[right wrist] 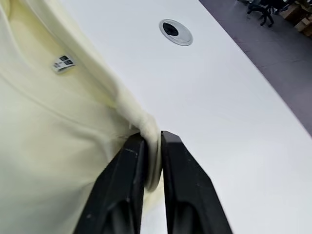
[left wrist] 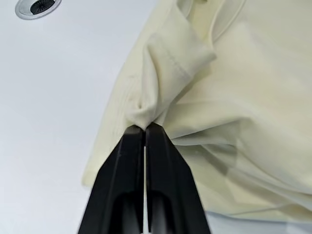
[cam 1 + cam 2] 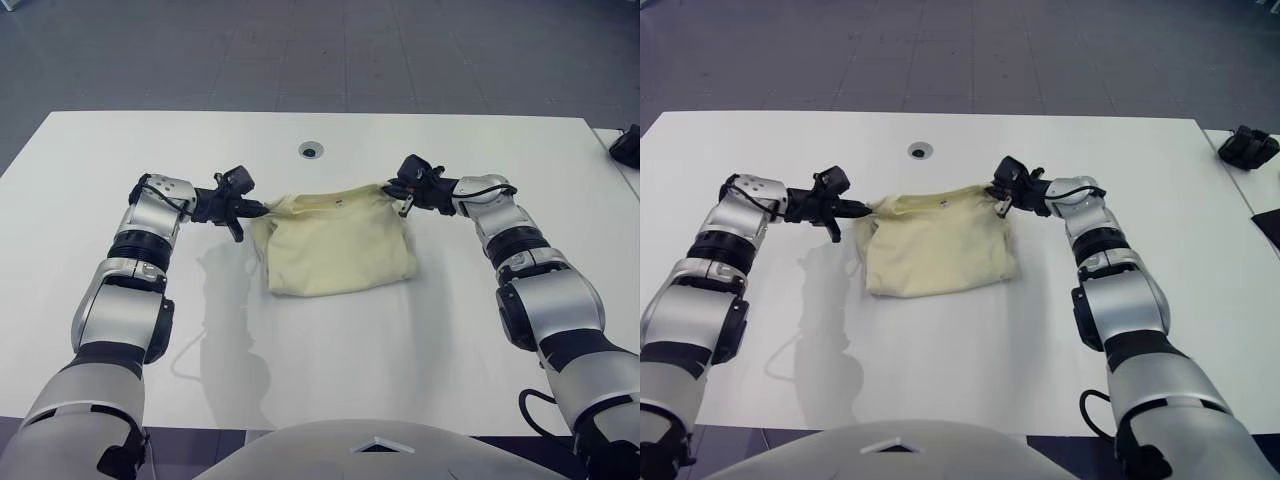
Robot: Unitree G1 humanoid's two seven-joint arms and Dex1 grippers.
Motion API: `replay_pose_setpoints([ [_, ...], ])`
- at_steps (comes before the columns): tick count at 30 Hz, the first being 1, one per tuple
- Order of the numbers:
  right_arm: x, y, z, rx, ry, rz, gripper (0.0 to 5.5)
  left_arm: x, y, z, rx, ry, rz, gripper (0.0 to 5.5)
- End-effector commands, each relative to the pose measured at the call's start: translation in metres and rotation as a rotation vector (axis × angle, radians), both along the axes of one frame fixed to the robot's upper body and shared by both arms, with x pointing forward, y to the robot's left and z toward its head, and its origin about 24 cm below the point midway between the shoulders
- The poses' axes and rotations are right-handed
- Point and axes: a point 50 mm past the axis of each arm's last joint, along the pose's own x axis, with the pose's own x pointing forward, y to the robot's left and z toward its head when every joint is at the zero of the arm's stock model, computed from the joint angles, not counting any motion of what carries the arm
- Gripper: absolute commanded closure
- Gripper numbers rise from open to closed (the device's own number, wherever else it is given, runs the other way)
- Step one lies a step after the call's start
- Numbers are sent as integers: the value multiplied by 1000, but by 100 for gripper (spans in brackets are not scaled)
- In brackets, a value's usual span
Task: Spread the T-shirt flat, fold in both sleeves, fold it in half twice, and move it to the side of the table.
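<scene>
Pinching the pale-yellow T-shirt (image 3: 335, 250) by its far corners, the left end effector (image 3: 261, 210) and right end effector (image 3: 386, 187) were clamped on cloth near the worktop's (image 3: 450, 330) middle.

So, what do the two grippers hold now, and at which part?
Both hold the T-shirt: the left gripper pinches its far left corner, the right gripper its far right corner.

Looks like an office or lab: white table (image 3: 450, 340) with a cable grommet (image 3: 311, 150), grey floor tiles (image 3: 300, 50), wheeled chair base (image 1: 265, 10) behind.
</scene>
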Motion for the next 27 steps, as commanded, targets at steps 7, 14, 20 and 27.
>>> replay_pose_setpoints([
  [7,1,-6,17,20,-261,-63,331,18,12,54,74,-356,162,379],
  [14,-7,12,4,-119,-270,80,227,-31,-33,33,110,-303,-103,271],
  [20,-10,16,-9,-207,-239,137,127,-71,-44,12,175,-227,-139,166],
  [27,-26,3,-35,-371,-183,216,10,-88,-42,1,298,-174,-249,41],
])
